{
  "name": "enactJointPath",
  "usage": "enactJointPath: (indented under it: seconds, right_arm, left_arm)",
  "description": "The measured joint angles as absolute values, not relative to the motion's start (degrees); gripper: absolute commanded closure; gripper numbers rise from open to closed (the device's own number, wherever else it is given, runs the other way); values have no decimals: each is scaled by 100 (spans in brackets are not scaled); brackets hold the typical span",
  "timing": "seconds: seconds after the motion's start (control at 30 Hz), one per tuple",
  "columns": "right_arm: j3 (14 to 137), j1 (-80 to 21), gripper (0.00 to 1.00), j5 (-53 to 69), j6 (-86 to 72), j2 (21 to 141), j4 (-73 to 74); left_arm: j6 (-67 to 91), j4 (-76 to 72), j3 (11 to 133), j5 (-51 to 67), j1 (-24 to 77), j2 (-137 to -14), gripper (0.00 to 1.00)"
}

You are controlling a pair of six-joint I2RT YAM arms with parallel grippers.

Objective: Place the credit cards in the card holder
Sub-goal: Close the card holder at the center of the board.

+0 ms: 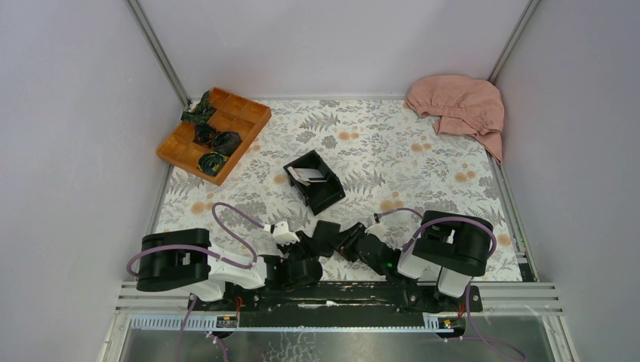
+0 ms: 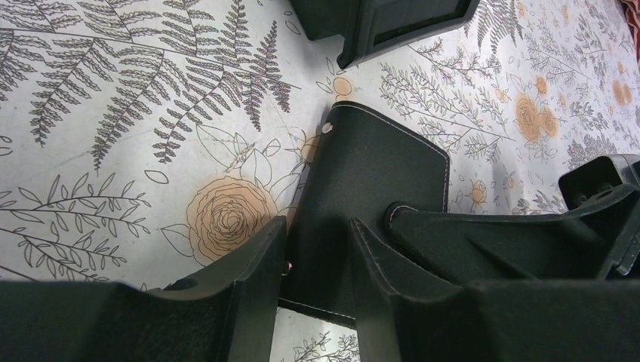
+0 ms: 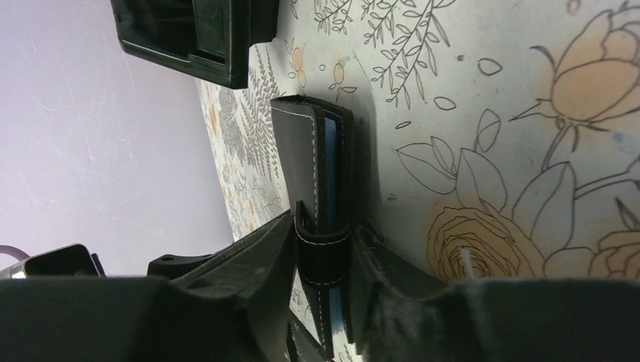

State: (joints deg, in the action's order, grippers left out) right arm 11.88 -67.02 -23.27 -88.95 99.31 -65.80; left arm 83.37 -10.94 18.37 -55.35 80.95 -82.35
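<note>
The card holder [image 1: 327, 234], a closed black wallet, is near the table's front between both grippers. In the right wrist view it shows edge-on [image 3: 313, 151], with a blue-grey inner layer and its clasp tab. My right gripper [image 3: 323, 226] is shut on it at the clasp tab. In the left wrist view its black cover [image 2: 377, 166] shows, with a right finger [image 2: 513, 241] on it. My left gripper [image 2: 317, 226] is partly shut, its fingers astride the holder's near corner. White credit cards [image 1: 307, 174] lie in a black open-topped box [image 1: 321, 194] just beyond.
An orange divided tray [image 1: 240, 115] with dark green bundles [image 1: 213, 162] stands at the back left. A pink cloth [image 1: 460, 105] lies at the back right corner. Grey walls close in the table on three sides.
</note>
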Motion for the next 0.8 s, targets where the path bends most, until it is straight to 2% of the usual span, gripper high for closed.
enactJointPath:
  seconds: [0.13,0.2,0.63,0.8]
  right_arm:
    - [1199,-6702,39,-2303,-8831,9876,-6654]
    - [1229,-6705,35,-2290,-8715,9701,-6486]
    - [1323,-6705,36,-2661,-7835,7874,-3750]
    - [1575,-6696,34,-3135,-7150,7220,-2290]
  left_arm:
    - [8346,-1092,1835,-5533,8095,-8224,52]
    - [8370,-1076,1835,-5527,8095,-8180,49]
    - [8263,-307,1833,-5443,8101,-7293,40]
    - [8143,318,2071,-5690,8119,-6541,36]
